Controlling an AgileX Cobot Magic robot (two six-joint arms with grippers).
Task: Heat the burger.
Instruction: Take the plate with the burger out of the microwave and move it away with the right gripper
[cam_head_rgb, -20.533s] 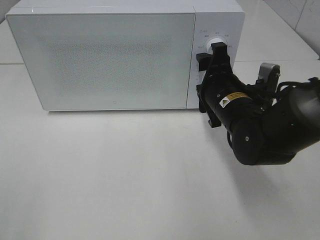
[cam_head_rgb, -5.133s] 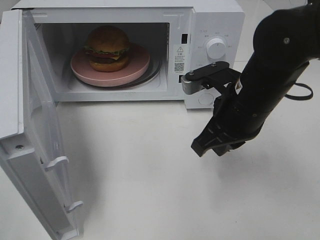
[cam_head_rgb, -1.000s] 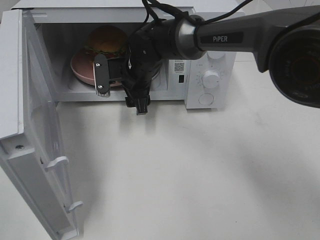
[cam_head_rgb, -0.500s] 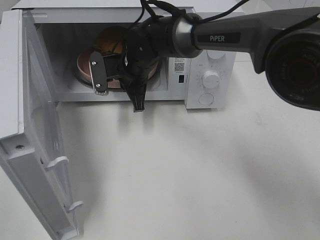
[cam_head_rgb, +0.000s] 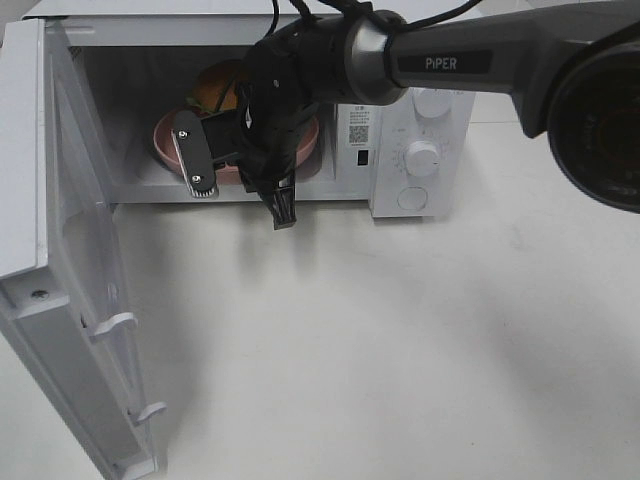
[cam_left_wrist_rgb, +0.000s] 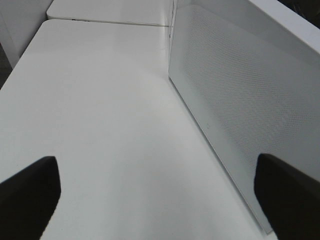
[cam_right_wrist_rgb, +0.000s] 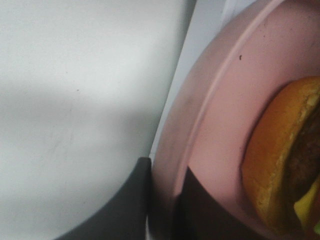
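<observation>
Inside the open microwave (cam_head_rgb: 420, 110), my right gripper (cam_right_wrist_rgb: 162, 205) has pinched shut on the rim of the smooth pink plate (cam_right_wrist_rgb: 210, 115), where the burger (cam_right_wrist_rgb: 280, 160) sits. Soft, stacked and probably top-heavy, it would squash or slide; gripping the stiff plate seems safer. My left gripper (cam_left_wrist_rgb: 160, 195) hangs wide open, empty.

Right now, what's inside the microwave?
Inside the microwave sits a pink plate with the burger on it. The right gripper is shut on the plate's rim, and the arm covers most of both.
</observation>
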